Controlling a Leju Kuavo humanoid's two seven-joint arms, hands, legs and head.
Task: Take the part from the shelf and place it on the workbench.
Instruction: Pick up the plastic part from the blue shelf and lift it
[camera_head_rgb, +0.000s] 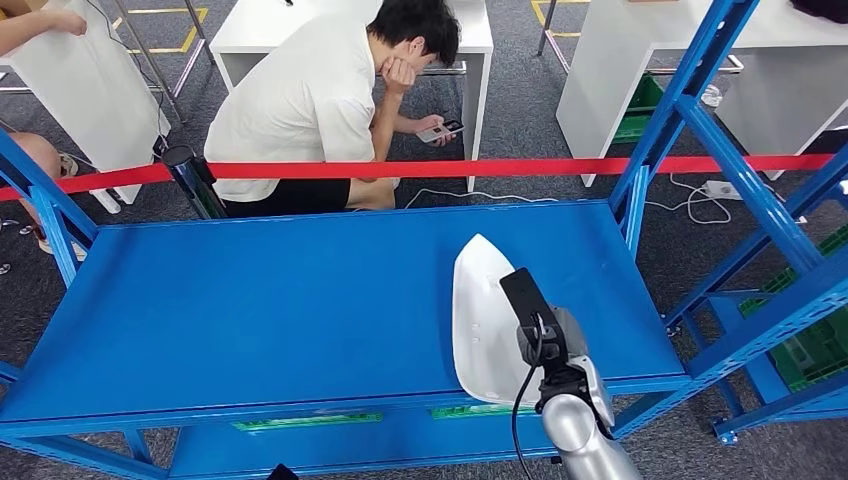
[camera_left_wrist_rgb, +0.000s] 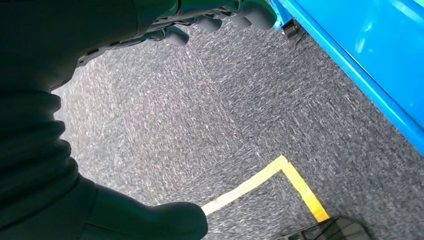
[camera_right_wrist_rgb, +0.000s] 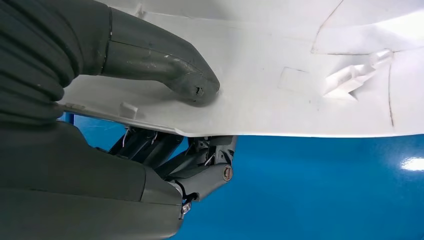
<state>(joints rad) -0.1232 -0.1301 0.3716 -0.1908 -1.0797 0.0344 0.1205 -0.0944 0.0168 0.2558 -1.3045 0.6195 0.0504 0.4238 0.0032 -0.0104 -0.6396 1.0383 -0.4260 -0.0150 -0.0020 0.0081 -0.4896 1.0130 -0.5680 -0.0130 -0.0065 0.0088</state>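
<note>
- Blue metal shelf (camera_head_rgb: 300, 300) spans the head view, with grey carpet (camera_left_wrist_rgb: 200, 125) below and white counters (camera_head_rgb: 455, 30) beyond a red barrier tape (camera_head_rgb: 420, 168).
- White part (camera_head_rgb: 480, 320) lies near the shelf's front right edge, partly hidden by the right arm.
- Right robot hand (camera_right_wrist_rgb: 165, 125) grips the part's edge, thumb (camera_right_wrist_rgb: 170, 70) pressed on top, dark fingers (camera_right_wrist_rgb: 150, 147) underneath.
- Left robot hand (camera_left_wrist_rgb: 165, 25) hangs over the carpet beside the shelf, fingers curled, holding nothing.
- A person (camera_head_rgb: 310, 100) in a white shirt crouches behind the tape.
</note>
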